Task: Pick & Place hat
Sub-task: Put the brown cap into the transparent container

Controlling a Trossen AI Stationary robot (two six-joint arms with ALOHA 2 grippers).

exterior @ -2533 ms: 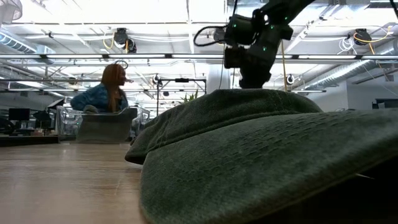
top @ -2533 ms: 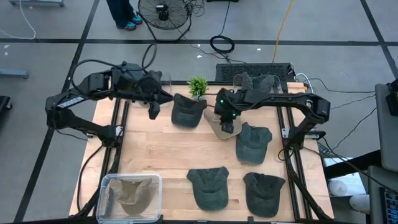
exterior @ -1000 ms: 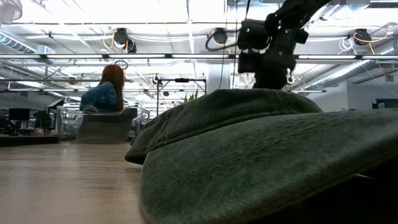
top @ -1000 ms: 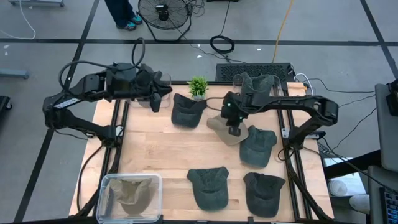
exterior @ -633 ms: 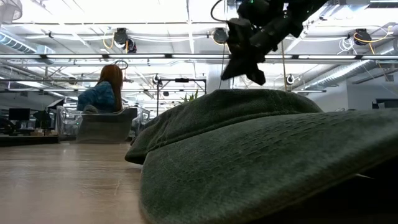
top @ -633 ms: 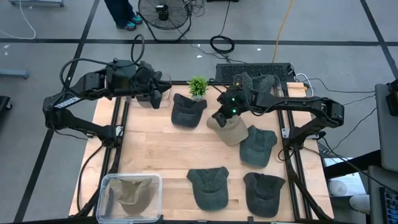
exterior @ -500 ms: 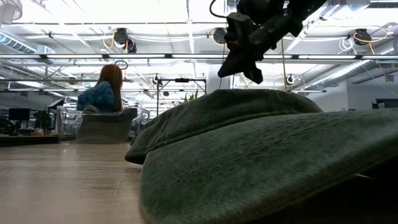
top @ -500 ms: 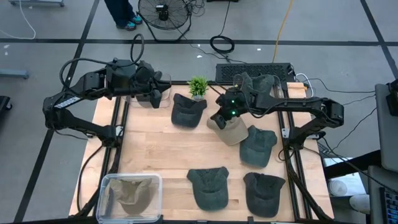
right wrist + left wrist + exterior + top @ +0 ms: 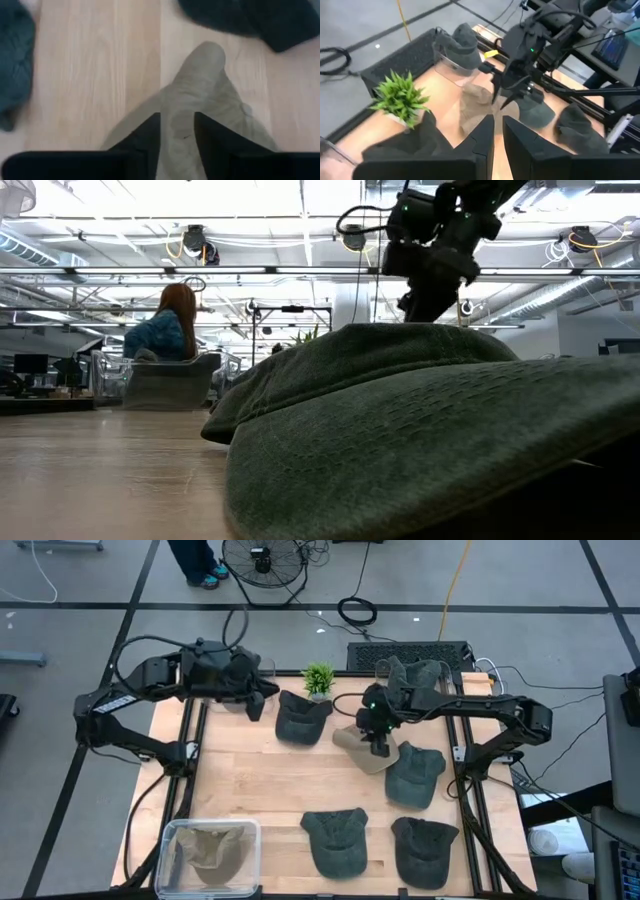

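At the worktop's far left corner the left gripper waits, jaws nearly closed and empty. Right of centre, the right gripper has its jaws part open and empty above the tan hat, which lies among dark hats, so the pick seems underway. Next comes closing the jaws. The hat's long axis runs diagonally, from far-left to near-right; which end is the brim is unclear.

Wooden table: five dark green caps, tan cap centre; potted plant at 12; clear bin at 8.
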